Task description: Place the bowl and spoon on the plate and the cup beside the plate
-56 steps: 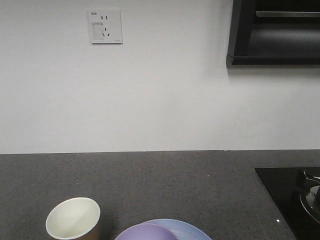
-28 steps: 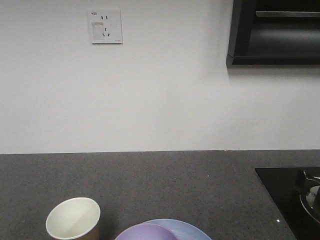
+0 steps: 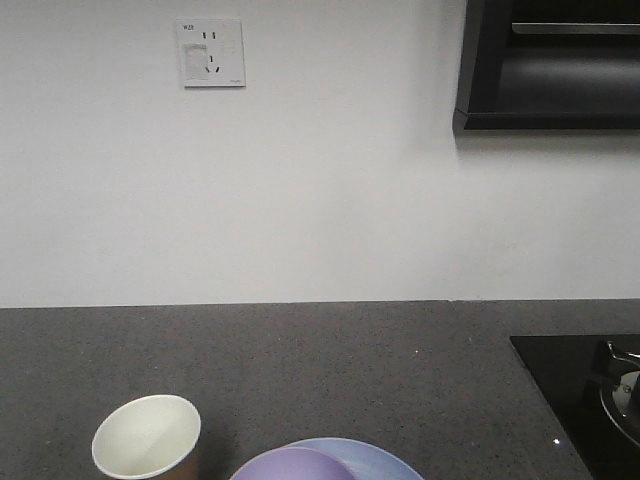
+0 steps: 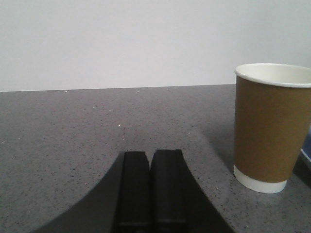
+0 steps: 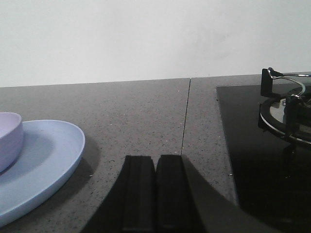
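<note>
A brown paper cup [image 3: 146,437] with a cream inside stands upright on the dark counter, just left of the pale blue plate [image 3: 375,459]. The lavender bowl [image 3: 295,465] sits on that plate. In the left wrist view the cup [image 4: 270,127] is to the right of my left gripper [image 4: 149,154], which is shut and holds nothing. In the right wrist view the plate [image 5: 48,155] with the bowl [image 5: 9,138] on it lies left of my right gripper [image 5: 156,158], also shut and holding nothing. The spoon is out of view.
A black glass hob [image 5: 252,145] with a metal burner stand [image 5: 286,109] fills the counter's right side. A white wall with a socket [image 3: 210,53] backs the counter. A dark cabinet [image 3: 550,65] hangs at upper right.
</note>
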You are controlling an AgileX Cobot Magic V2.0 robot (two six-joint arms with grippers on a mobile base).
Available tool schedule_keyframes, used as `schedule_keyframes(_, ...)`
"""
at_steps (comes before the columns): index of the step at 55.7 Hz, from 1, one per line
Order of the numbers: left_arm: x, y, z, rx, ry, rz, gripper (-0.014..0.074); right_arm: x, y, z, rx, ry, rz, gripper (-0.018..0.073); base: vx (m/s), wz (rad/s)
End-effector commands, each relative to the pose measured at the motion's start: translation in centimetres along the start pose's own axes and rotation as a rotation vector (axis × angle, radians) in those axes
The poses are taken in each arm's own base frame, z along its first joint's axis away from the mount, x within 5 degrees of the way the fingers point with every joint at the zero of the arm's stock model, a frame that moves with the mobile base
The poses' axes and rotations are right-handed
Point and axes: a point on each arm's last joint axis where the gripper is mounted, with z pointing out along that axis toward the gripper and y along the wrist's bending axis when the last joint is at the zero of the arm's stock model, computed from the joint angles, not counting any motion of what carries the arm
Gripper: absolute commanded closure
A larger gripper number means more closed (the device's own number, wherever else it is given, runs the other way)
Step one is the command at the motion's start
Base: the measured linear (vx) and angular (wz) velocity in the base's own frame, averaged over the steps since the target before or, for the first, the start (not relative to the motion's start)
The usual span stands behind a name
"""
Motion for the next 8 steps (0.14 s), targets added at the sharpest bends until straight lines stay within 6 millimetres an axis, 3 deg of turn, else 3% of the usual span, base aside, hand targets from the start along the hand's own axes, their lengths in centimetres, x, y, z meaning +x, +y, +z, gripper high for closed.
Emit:
schedule_keyframes(1,-1.62,-0.02,-0.33,-0.002,-0.119,-0.002,0.0603,-0.55,0.04,-0.03,-0.004,-0.077,-0.013,0.0568,0.00,0.00)
schedule_keyframes(8,-1.62,-0.02,-0.33,-0.002,-0.119,-0.002,0.0603,-0.55,0.04,-0.03,-0.004,-0.077,-0.013,0.0568,0.00,0.00)
